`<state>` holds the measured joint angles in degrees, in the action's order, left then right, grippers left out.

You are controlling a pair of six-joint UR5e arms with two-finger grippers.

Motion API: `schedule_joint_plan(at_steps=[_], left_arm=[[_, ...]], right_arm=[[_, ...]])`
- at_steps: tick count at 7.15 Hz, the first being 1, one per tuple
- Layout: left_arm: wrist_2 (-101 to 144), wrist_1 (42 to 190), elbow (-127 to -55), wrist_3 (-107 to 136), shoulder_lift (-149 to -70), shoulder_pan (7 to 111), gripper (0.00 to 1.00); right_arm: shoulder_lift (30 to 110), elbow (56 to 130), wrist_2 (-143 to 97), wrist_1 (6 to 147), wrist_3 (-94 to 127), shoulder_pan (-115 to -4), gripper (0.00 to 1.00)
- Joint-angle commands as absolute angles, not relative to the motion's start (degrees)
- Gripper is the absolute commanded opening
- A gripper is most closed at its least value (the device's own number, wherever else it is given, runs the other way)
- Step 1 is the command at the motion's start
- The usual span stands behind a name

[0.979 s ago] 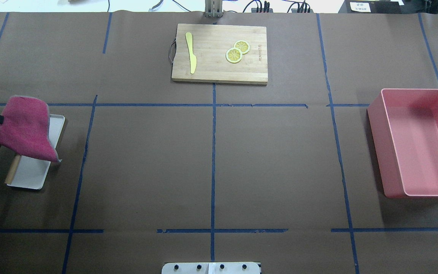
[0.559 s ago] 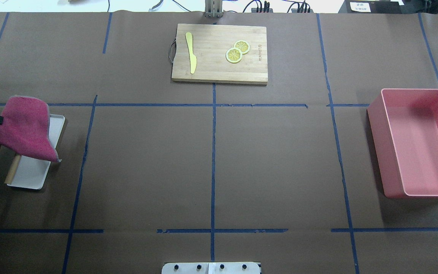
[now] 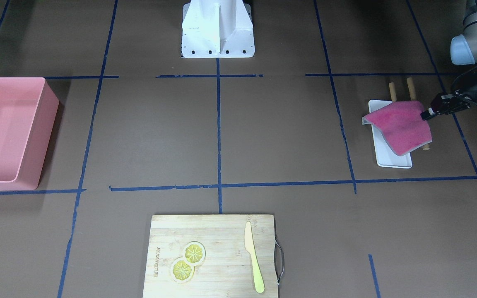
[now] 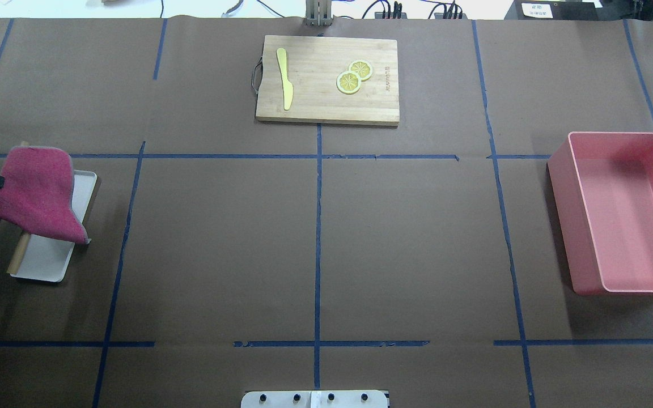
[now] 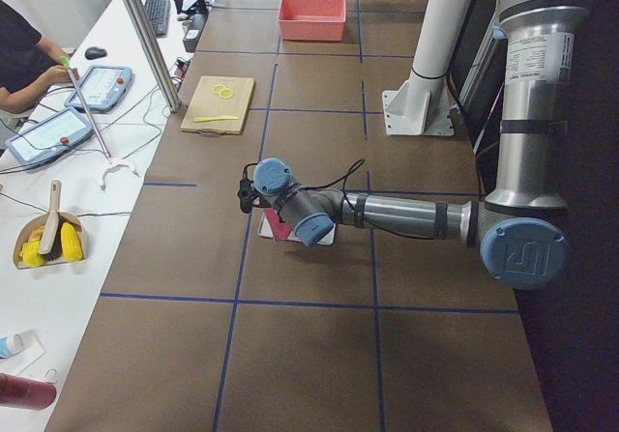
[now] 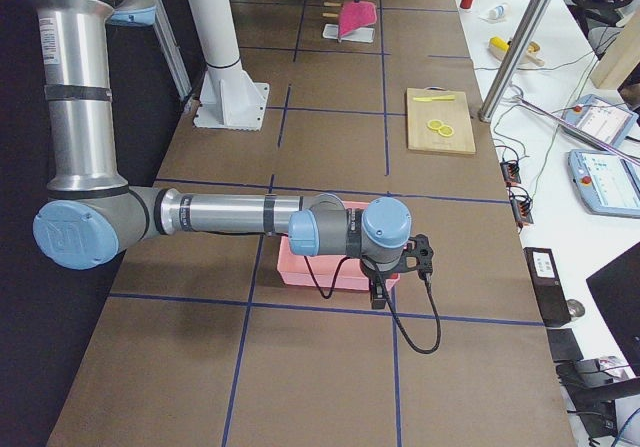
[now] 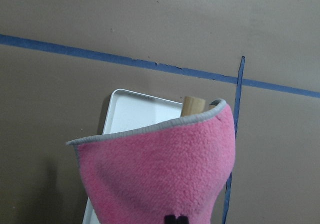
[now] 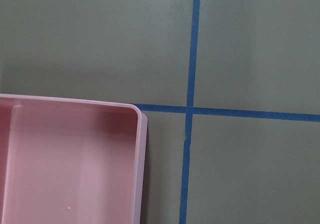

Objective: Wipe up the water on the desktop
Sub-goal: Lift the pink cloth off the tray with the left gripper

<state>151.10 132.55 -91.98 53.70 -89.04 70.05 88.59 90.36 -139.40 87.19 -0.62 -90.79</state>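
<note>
While the wiping seems not yet begun, the tabletop (image 4: 219, 243) nearest the robot is showing no puddle that I can make out. Farther out, the left pincer (image 3: 428, 113) is pinching the edge of the cloth (image 3: 400, 126), which is draping over two dowels (image 3: 410, 87) above a tray (image 3: 391, 162), not touching the tabletop. Level with it, the right pincer (image 6: 377, 300) is hovering by the bin (image 4: 562, 215); whether it is open, I cannot tell. Farthest, a board (image 4: 326, 107) is sitting apart. Carrying the cloth over and wiping is all remaining.
</note>
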Motion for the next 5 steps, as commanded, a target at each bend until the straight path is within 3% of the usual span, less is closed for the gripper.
schedule_joint_plan(at_steps=[1, 3, 5], left_arm=[[155.6, 131.8, -92.5, 53.7, -89.2, 72.4, 0.00], [160.1, 126.5, -94.1, 53.8, -92.9, 77.1, 0.00], [160.6, 113.3, -100.7, 54.1, -97.0, 78.0, 0.00]], right_arm=[[88.6, 90.9, -139.6, 87.3, -0.5, -90.8, 1.00], [88.2, 91.3, -139.6, 87.2, -0.7, -90.2, 1.00], [88.4, 91.1, -139.6, 83.8, 0.3, -90.1, 1.00]])
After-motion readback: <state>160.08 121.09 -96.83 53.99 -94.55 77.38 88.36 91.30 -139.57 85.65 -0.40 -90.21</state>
